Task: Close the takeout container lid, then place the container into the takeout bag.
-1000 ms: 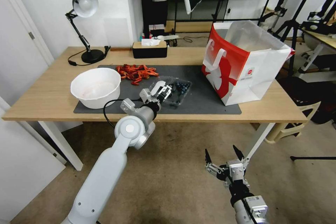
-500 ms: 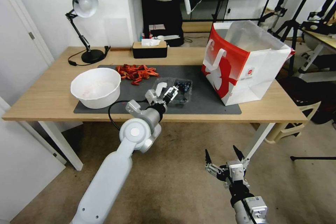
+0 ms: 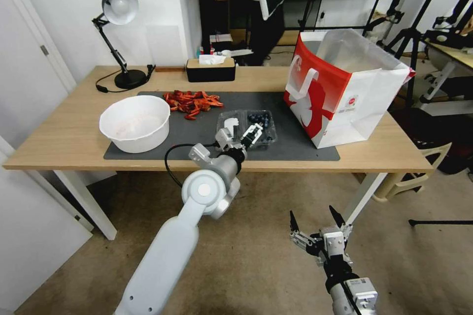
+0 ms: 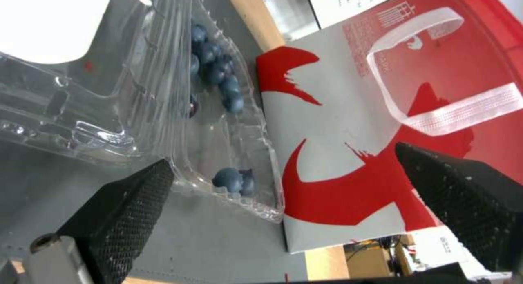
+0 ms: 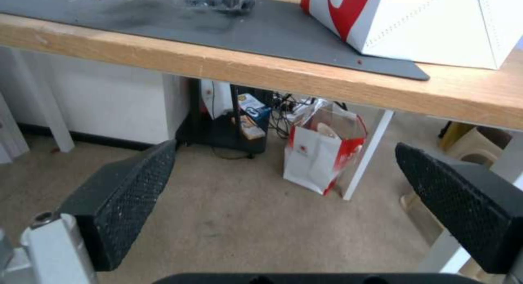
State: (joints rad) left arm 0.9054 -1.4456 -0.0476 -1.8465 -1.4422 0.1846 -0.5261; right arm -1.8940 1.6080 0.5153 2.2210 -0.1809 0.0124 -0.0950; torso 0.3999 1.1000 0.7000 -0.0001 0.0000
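The small clear plastic clamshell takeout container (image 3: 258,125) of blueberries lies open on the table's grey mat (image 3: 295,145), near the red-and-white paper takeout bag (image 3: 340,86). Left end effector (image 3: 245,136), fingers apart, hovers at its near edge. Thin, light, flexible shell: probably best gripped at the rim. Right end effector (image 3: 316,220) hangs spread below the table.

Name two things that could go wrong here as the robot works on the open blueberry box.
1. The clear plastic clamshell box lies open beside the left hand, whose fingers are spread; a nudge might slide it or spill blueberries.
2. The big red-and-white paper bag stands right beside it and could be bumped.
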